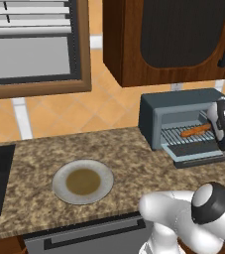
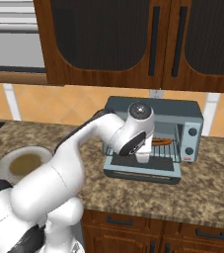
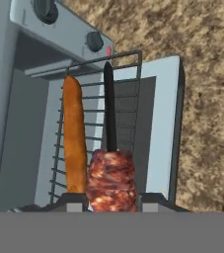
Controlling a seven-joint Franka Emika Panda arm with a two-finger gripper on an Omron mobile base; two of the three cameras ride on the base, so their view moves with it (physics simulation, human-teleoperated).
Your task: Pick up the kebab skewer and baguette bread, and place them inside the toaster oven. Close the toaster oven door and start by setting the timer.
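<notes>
On the speckled stone counter (image 2: 212, 188), toward its far right, the toaster oven (image 2: 155, 108) stood with the toaster oven door (image 2: 142, 174) dropped flat toward the room. One baguette bread (image 1: 195, 131) already lay lengthwise on the wire rack (image 3: 128, 106) inside. The gripper (image 3: 112, 200) hovered just above the open door, its two fingers pinched on the kebab skewer (image 3: 110, 179); the meat sat between the fingertips and the dark stick pointed along the rack toward the oven's knob side, beside the loaf and apart from it.

To do this step well, I judged the arm should carry the skewer farther in, keep it level and parallel to the bread, lower it until it rested on the rack wires, and only then let go, so it would not roll off onto the door. It should clear the loaf and the door frame.

Counted: one skewer, one loaf, one oven, two knobs (image 3: 94, 40) on its panel, and one plate (image 1: 83, 181) with a brown centre on the near left of the counter.
</notes>
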